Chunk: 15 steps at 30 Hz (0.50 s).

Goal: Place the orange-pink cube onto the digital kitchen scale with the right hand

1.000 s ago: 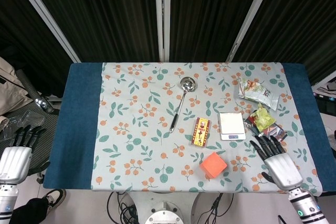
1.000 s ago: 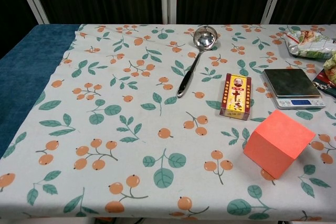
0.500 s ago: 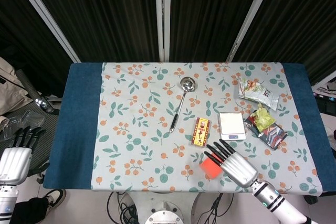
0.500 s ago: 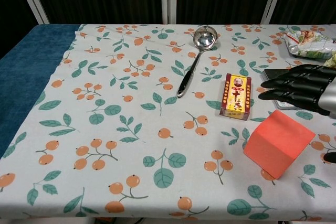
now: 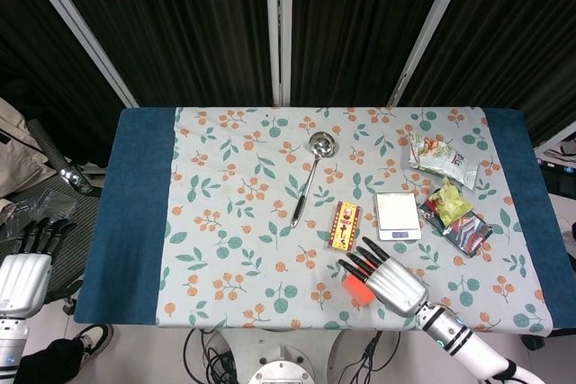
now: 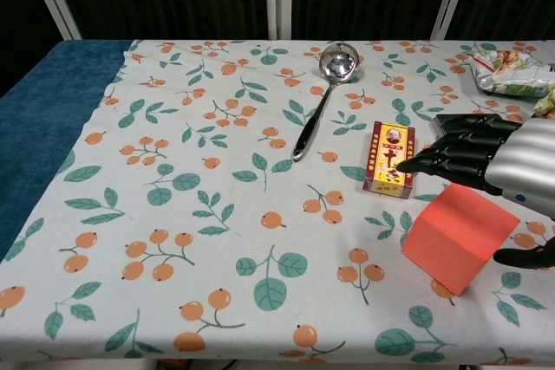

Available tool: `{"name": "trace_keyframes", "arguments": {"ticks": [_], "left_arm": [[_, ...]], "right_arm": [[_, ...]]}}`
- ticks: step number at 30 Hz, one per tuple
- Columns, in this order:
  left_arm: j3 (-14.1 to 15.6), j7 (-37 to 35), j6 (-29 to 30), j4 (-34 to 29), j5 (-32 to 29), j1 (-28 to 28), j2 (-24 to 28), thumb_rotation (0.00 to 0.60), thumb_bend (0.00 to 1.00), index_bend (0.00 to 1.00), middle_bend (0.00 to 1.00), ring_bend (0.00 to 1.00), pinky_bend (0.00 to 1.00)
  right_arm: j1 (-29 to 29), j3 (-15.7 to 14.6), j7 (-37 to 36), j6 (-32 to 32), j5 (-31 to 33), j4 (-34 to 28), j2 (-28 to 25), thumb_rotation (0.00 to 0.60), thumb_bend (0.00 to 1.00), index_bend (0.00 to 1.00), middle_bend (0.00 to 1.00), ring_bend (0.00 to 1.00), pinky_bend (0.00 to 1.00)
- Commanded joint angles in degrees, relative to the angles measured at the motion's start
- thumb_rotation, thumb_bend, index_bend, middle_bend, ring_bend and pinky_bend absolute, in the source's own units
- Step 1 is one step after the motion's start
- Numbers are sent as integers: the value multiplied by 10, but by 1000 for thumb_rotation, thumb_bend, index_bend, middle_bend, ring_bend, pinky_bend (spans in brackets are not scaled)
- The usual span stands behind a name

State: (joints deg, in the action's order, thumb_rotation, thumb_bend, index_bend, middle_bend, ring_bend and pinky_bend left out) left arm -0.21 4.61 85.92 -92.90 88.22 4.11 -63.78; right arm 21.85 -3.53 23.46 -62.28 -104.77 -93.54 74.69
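1. My right hand (image 6: 486,162) hovers over the cube (image 6: 455,236), fingers spread, holding nothing.
2. Cube sits at the table's near edge, scale (image 5: 397,215) behind it.
3. Looks light and rigid with smooth faces, so I'd pinch opposite flat sides.

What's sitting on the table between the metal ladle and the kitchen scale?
In the head view, the red-and-yellow box lies between the ladle and the scale; otherwise only bare tablecloth.

R hand (image 5: 389,281) open, fingers spread.
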Motion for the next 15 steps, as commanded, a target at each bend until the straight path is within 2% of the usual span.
{"name": "trace_keyframes", "arguments": {"ticks": [1,4,7,10,15], "left_arm": [[0,-1,0,0,0,0,0,600,34,136,92,0,55],[0,-1,1,-1,0,-1,1,600,34,136,92,0,55],[0,-1,3,-1,1,-3,2,600,34,136,92,0,55],[0,-2,6,-2,2,-4,3,600,34,136,92,0,55],[0,-4,11,-4,6,-5,5,600,34,136,92,0,55]], "right_arm": [[4,-7,-21,-5,-6,21,8,600,155,380,376,282,154],[9,-12,-26,11,6,18,5,600,160,396,373,288,163],[11,-13,-33,10,11,15,4,600,192,467,403,341,199],[10,-11,-44,-13,4,16,2,600,218,520,440,379,222],[4,5,-66,-69,-2,10,-19,600,223,529,443,381,224]]}}
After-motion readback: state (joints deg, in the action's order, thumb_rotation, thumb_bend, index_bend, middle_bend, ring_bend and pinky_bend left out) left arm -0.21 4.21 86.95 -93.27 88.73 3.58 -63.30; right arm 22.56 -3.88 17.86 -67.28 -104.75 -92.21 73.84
